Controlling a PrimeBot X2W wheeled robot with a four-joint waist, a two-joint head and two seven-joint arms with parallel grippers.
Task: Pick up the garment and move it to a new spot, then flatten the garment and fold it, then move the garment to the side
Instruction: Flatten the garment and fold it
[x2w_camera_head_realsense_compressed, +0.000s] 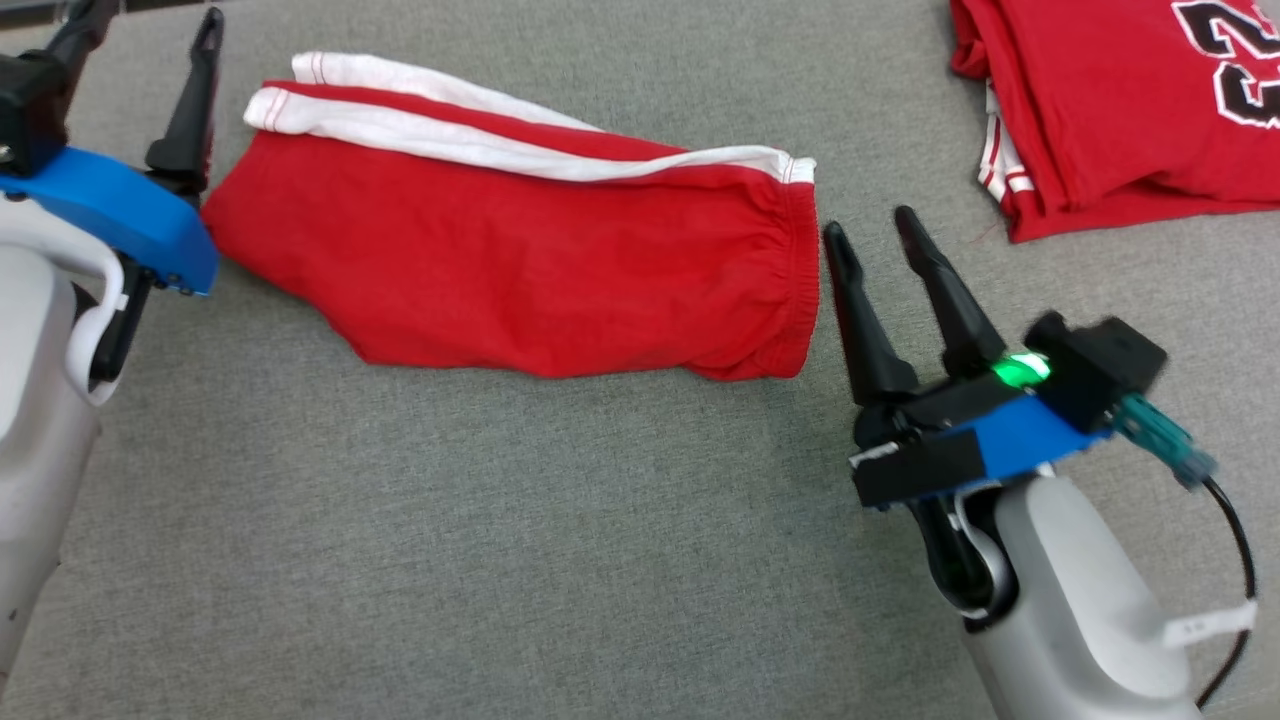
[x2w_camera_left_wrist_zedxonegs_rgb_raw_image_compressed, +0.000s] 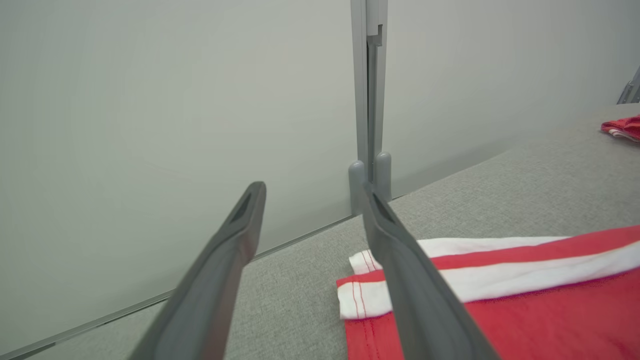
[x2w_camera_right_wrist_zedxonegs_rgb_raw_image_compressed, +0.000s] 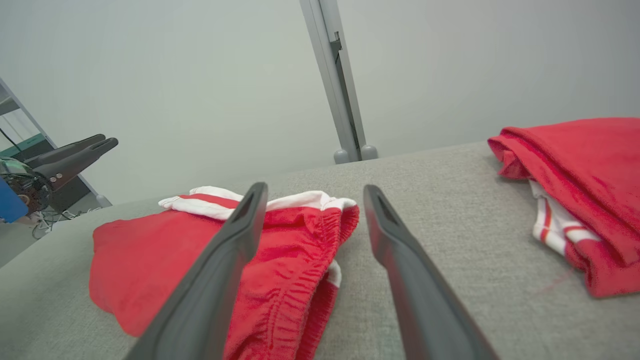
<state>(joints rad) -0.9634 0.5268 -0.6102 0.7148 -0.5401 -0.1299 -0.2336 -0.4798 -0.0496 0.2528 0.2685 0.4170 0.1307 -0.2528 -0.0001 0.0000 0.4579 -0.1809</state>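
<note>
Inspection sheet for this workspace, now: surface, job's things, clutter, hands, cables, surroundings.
Surface: grey fabric tabletop, flat.
Job's things: red shorts with white stripes, lying flat mid-table, seemingly folded in half.
Clutter: red jersey pile at far right, apart from the shorts.
Hands: left hand open at the leg end; right hand open beside the waistband; neither holds anything.
Cables: black cable loops off the right wrist.
Surroundings: pale wall panels joined by a grey post behind the table.
</note>
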